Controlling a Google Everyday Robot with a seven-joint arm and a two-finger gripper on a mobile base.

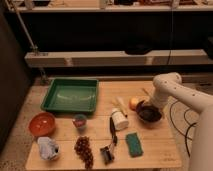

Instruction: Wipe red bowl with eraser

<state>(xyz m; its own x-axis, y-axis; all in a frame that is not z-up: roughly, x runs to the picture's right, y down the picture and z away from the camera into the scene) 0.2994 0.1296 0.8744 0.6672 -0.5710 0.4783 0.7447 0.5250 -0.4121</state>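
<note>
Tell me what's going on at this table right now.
A white robot arm reaches in from the right, with its gripper down at the dark purple bowl on that side. The red bowl sits far off at the left edge, with nothing touching it. The green sponge and black clip tool lie at the front, untouched.

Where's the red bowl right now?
The red bowl sits near the left edge of the table in the camera view, in front of the green tray. The gripper is across from it, at the purple bowl.
</note>
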